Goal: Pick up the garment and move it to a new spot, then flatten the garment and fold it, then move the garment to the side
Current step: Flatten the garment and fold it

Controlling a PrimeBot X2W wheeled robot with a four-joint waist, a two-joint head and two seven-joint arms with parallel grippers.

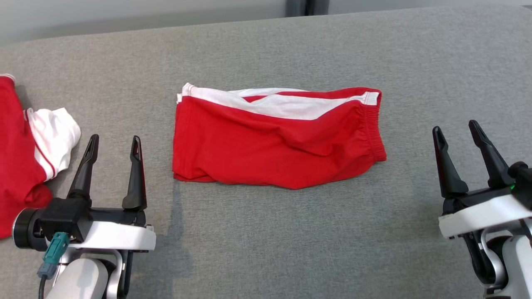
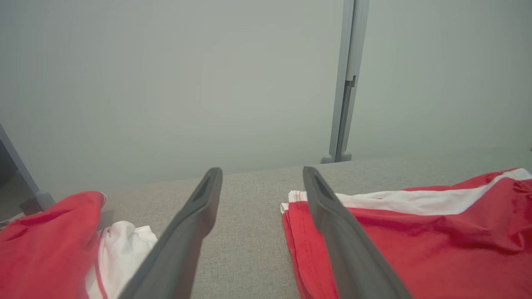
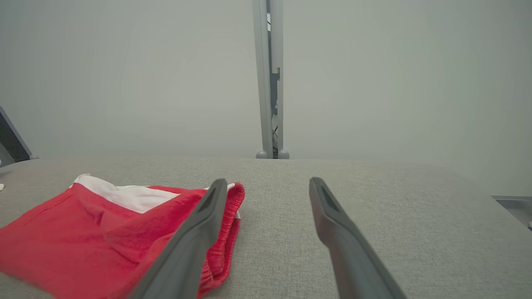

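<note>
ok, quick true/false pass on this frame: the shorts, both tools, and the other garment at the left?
1. The shorts lie folded on the grey surface, between the two tools. True.
2. The left tool is shut on the shorts. False: it is open, empty and clear of them.
3. A second garment, red and white, lies left of the left tool. True.
4. The right tool rests on the shorts. False: it is open, off to their right.
5. The waistband is at the shorts' left end. False: it is at the right end.
</note>
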